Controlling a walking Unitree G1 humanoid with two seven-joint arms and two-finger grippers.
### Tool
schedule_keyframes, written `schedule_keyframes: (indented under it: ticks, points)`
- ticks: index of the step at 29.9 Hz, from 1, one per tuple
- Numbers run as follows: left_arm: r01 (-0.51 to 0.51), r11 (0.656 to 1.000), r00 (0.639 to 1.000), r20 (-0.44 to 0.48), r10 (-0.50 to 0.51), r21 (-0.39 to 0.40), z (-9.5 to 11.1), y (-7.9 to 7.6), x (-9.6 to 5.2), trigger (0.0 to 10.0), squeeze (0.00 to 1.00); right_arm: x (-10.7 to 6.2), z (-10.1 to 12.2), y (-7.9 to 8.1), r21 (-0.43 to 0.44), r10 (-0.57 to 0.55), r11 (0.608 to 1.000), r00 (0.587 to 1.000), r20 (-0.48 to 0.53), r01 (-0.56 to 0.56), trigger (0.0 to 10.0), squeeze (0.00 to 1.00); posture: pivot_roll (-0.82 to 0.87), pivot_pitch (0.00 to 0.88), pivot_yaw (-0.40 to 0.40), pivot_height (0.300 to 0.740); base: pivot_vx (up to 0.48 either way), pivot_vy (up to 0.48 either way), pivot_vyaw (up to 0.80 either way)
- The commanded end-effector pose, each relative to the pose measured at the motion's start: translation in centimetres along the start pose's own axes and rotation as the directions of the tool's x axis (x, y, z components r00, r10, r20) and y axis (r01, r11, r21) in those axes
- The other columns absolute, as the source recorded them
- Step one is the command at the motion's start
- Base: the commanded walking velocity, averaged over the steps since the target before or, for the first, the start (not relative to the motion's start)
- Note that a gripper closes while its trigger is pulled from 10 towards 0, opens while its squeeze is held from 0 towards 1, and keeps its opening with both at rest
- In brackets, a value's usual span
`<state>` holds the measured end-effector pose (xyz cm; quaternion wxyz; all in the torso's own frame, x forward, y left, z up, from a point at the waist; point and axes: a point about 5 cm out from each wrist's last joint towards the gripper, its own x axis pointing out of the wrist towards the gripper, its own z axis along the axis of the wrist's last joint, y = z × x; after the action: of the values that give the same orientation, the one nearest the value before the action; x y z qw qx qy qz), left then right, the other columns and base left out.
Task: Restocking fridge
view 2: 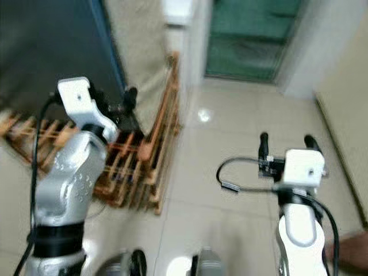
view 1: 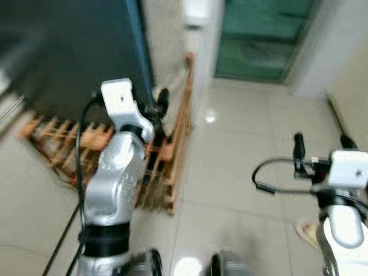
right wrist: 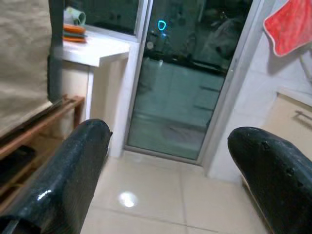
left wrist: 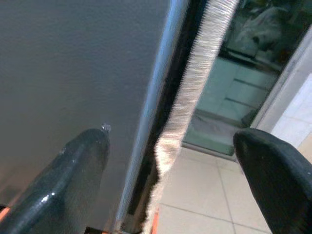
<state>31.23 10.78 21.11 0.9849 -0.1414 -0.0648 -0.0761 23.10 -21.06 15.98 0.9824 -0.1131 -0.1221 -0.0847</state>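
Note:
The fridge (view 1: 63, 52) is a tall dark grey body at the upper left, and its door edge (left wrist: 161, 97) runs between my left fingers in the left wrist view. My left gripper (view 1: 158, 103) is raised close to that edge, open and holding nothing; its left finger (left wrist: 68, 170) is in front of the grey face. My right gripper (view 1: 322, 141) hovers open and empty over the tiled floor (view 1: 241, 172) at the right. No item to stock is in view.
A low wooden rack (view 1: 172, 132) stands on the floor beside the fridge, under my left arm. A beige frayed cloth (left wrist: 195, 83) hangs next to the fridge edge. A green glass door (view 1: 259, 34) is ahead, with a white counter (right wrist: 97, 48) beside it. A red cloth (right wrist: 292, 24) hangs right.

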Motion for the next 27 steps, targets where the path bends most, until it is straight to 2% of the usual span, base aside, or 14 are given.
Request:
schedule_keyframes:
  ticks: [1, 4, 6, 11, 17, 27]
  points:
    - [0.005, 1.000, 1.000, 0.004, -0.005, 0.001, 0.1, -0.4, 0.4, 10.0, 0.00, -0.4, -0.5, -0.2, 0.002, -0.002, 1.000, 1.000, -0.026, 0.002, 10.0, 0.26, -0.19, 0.145, 0.020, 0.732, 0.000, 0.000, 0.00]
    - [0.007, 1.000, 1.000, 0.005, -0.007, -0.004, -0.1, -0.7, 1.1, 10.0, 0.00, -0.3, -0.4, -0.1, 0.004, -0.003, 1.000, 1.000, -0.021, 0.003, 10.0, 0.27, -0.19, 0.141, 0.017, 0.732, 0.000, 0.000, 0.00]
    - [0.032, 0.999, 0.999, 0.015, -0.032, -0.011, -0.1, -1.5, 1.9, 10.0, 0.00, -0.2, -0.4, 0.0, 0.004, -0.004, 1.000, 1.000, -0.017, 0.004, 10.0, 0.27, -0.20, 0.141, 0.018, 0.732, 0.000, 0.000, 0.00]
    - [0.059, 0.998, 0.998, 0.018, -0.058, -0.025, -0.2, -2.5, 2.7, 10.0, 0.00, -0.1, -0.3, 0.0, 0.001, -0.005, 1.000, 1.000, -0.012, 0.005, 10.0, 0.27, -0.21, 0.143, 0.020, 0.732, 0.000, 0.000, 0.00]
    - [0.069, 0.997, 0.998, -0.006, -0.069, -0.045, -0.9, -4.0, 4.2, 10.0, 0.00, -0.3, -0.3, 0.2, 0.001, -0.010, 1.000, 1.000, -0.012, 0.010, 10.0, 0.27, -0.23, 0.149, 0.031, 0.732, 0.000, 0.000, 0.00]
    - [0.065, 0.998, 0.998, 0.002, -0.065, -0.021, -1.2, -3.9, 5.2, 10.0, 0.00, -0.5, -0.4, 0.2, -0.004, -0.019, 1.000, 1.000, -0.018, 0.019, 10.0, 0.27, -0.23, 0.148, 0.044, 0.732, 0.000, 0.000, 0.00]
